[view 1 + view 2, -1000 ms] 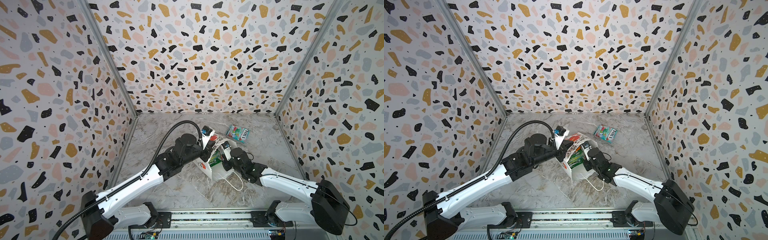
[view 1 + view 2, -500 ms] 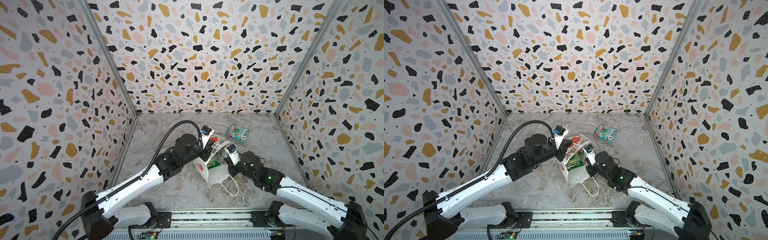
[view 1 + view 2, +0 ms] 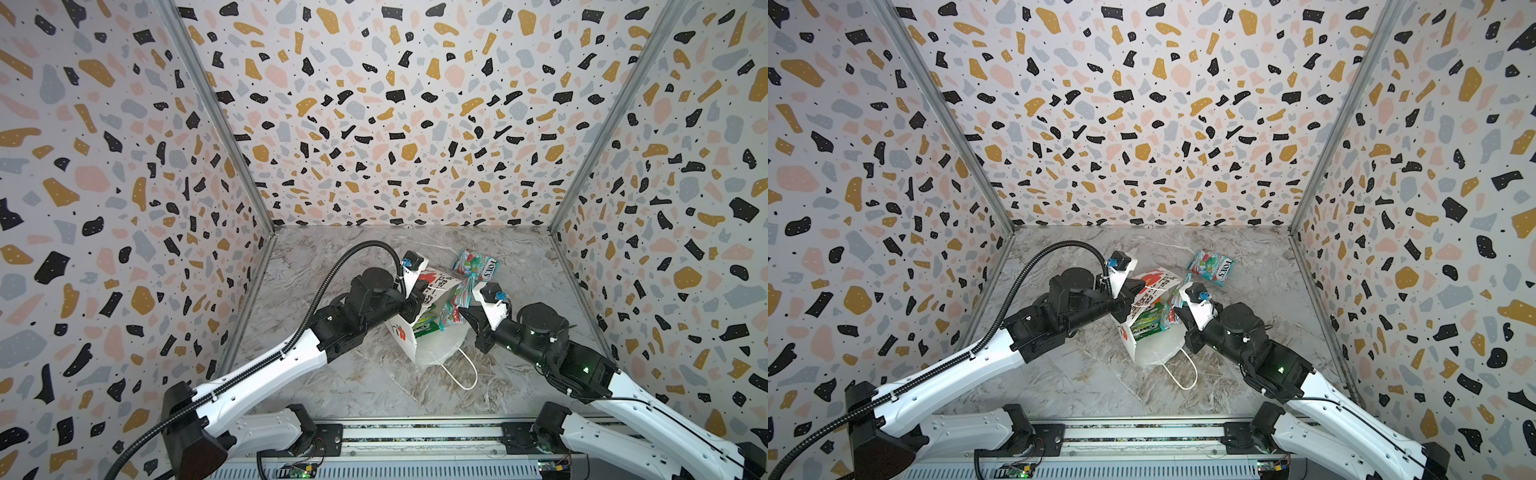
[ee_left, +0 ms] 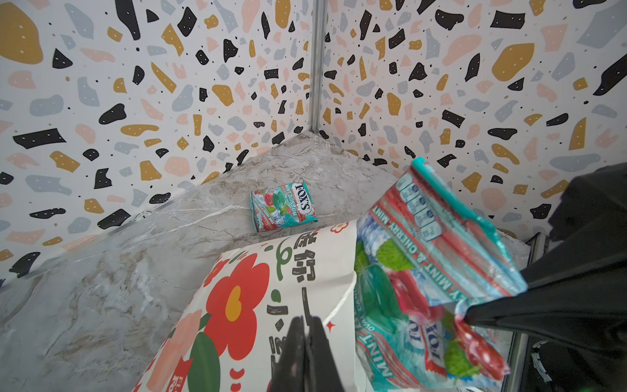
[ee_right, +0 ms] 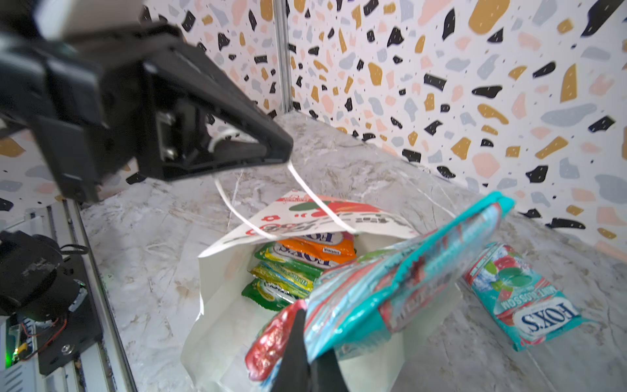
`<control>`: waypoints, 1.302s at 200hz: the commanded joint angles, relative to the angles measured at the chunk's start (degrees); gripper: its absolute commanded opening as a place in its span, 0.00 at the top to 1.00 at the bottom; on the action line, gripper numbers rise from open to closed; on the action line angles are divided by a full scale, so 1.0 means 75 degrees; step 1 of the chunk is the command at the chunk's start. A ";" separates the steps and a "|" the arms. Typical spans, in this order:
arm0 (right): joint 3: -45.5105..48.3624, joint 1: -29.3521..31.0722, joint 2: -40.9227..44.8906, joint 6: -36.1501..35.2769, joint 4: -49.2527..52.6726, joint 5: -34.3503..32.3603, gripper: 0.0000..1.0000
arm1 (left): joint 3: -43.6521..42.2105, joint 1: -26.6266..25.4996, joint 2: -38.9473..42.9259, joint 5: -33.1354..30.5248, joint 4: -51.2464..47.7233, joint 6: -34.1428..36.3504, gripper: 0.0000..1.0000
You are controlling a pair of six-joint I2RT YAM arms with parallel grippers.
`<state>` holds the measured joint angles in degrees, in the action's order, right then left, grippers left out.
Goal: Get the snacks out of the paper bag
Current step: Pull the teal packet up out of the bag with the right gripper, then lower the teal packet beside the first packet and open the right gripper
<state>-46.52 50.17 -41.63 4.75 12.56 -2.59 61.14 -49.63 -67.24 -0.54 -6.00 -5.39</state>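
Left claw (image 5: 281,154) clamps the handle (image 5: 315,200) of the paper bag (image 5: 217,295) to hold its mouth open; right claw (image 5: 300,322) grips a teal pouch (image 5: 407,278) above it.

One paper bag (image 3: 440,345), mid-frame. Two teal-and-red snacks: a flat pouch (image 3: 476,264) right of centre, a raised pouch (image 3: 454,309) at the bag mouth. Inside: one orange pouch (image 5: 319,246), three green-yellow pouches (image 5: 285,275) visible.
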 commanded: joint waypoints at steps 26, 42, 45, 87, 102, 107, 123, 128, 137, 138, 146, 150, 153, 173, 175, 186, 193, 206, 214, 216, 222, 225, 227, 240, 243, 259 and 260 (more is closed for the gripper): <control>-0.0835 0.0025 0.0495 -0.0482 -0.0250 -0.0451 1.00 | -0.0033 -0.0014 -0.0023 -0.0050 0.0177 -0.0040 1.00; -0.0962 0.0025 0.0541 -0.0597 -0.0204 -0.0736 1.00 | -0.0038 -0.0016 -0.0024 -0.0069 0.0169 -0.0034 1.00; -0.0994 0.0019 0.0546 -0.0619 -0.0187 -0.0783 1.00 | -0.0032 -0.0015 -0.0023 -0.0069 0.0163 -0.0035 1.00; -0.1274 0.0019 0.0663 -0.0674 0.0084 -0.1617 1.00 | -0.0032 -0.0009 -0.0046 -0.0069 0.0150 -0.0022 1.00; -0.1348 0.0025 0.0728 -0.0673 0.0179 -0.2026 1.00 | -0.0041 -0.0012 -0.0069 -0.0046 0.0145 -0.0024 1.00; -0.1403 0.0025 0.0738 -0.0667 0.0250 -0.2166 1.00 | -0.0042 -0.0005 -0.0080 -0.0035 0.0144 -0.0020 1.00; -0.1496 0.0023 0.0734 -0.0672 0.0427 -0.2468 1.00 | -0.0035 -0.0010 -0.0093 -0.0022 0.0144 -0.0022 1.00; -0.1499 0.0024 0.0740 -0.0652 0.0459 -0.2604 1.00 | -0.0035 -0.0014 -0.0093 -0.0022 0.0144 -0.0021 1.00; -0.1490 0.0017 0.0745 -0.0635 0.0471 -0.2855 1.00 | -0.0036 -0.0014 -0.0105 -0.0014 0.0144 -0.0020 1.00; -0.1482 0.0021 0.0745 -0.0634 0.0471 -0.2896 1.00 | -0.0034 -0.0015 -0.0105 -0.0012 0.0144 -0.0020 1.00; -0.1453 0.0015 0.0734 -0.0574 0.0503 -0.3258 1.00 | -0.0024 -0.0011 -0.0116 0.0001 0.0144 -0.0022 1.00; -0.1441 0.0014 0.0714 -0.0562 0.0523 -0.3404 1.00 | -0.0021 -0.0005 -0.0110 0.0000 0.0153 -0.0032 1.00; -0.1437 0.0013 0.0705 -0.0559 0.0538 -0.3485 1.00 | -0.0024 -0.0010 -0.0116 0.0011 0.0145 -0.0030 1.00; -0.1416 -0.0071 0.0558 -0.0486 0.0646 -0.4061 1.00 | -0.0028 -0.0002 -0.0128 0.0023 0.0152 -0.0038 1.00; -0.1419 -0.0104 0.0523 -0.0476 0.0684 -0.4125 1.00 | -0.0028 -0.0004 -0.0128 0.0024 0.0161 -0.0036 1.00; -0.1438 -0.0302 0.0382 -0.0395 0.0789 -0.4244 1.00 | -0.0026 -0.0005 -0.0140 0.0048 0.0157 -0.0043 1.00; -0.1438 -0.0532 0.0256 -0.0305 0.0882 -0.4162 1.00 | -0.0023 -0.0010 -0.0140 0.0060 0.0156 -0.0043 1.00; -0.1416 -0.1207 0.0043 -0.0086 0.1030 -0.3677 1.00 | -0.0021 -0.0014 -0.0139 0.0071 0.0156 -0.0043 1.00; -0.1335 -0.1620 -0.0023 -0.0010 0.1031 -0.3300 1.00 | -0.0020 -0.0006 -0.0129 0.0066 0.0155 -0.0044 1.00; -0.1321 -0.1760 -0.0050 0.0008 0.1027 -0.3173 1.00 | -0.0020 -0.0011 -0.0128 0.0067 0.0155 -0.0043 1.00; -0.1246 -0.2143 -0.0123 0.0059 0.1010 -0.2736 1.00 | -0.0030 -0.0010 -0.0128 0.0067 0.0155 -0.0045 1.00; -0.1204 -0.2393 -0.0157 0.0077 0.0974 -0.2518 1.00 | -0.0027 -0.0006 -0.0118 0.0071 0.0155 -0.0044 1.00; -0.1174 -0.2548 -0.0183 0.0089 0.0963 -0.2351 1.00 | -0.0030 -0.0005 -0.0117 0.0062 0.0155 -0.0043 1.00; -0.0964 -0.3489 -0.0370 0.0152 0.0812 -0.1243 1.00 | -0.0023 -0.0014 -0.0105 0.0071 0.0152 -0.0043 1.00; -0.0910 -0.3692 -0.0427 0.0176 0.0786 -0.1018 1.00 | -0.0026 -0.0016 -0.0105 0.0068 0.0155 -0.0043 1.00; -0.0676 -0.4558 -0.0789 0.0288 0.0548 0.0101 1.00 | -0.0025 -0.0013 -0.0093 0.0060 0.0149 -0.0035 1.00; -0.0664 -0.4610 -0.0819 0.0290 0.0527 0.0170 1.00 | -0.0028 -0.0003 -0.0093 0.0060 0.0147 -0.0033 1.00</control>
<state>-53.06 22.87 -45.69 4.78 19.86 -15.99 61.14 -49.63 -68.16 -0.05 -6.00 -5.39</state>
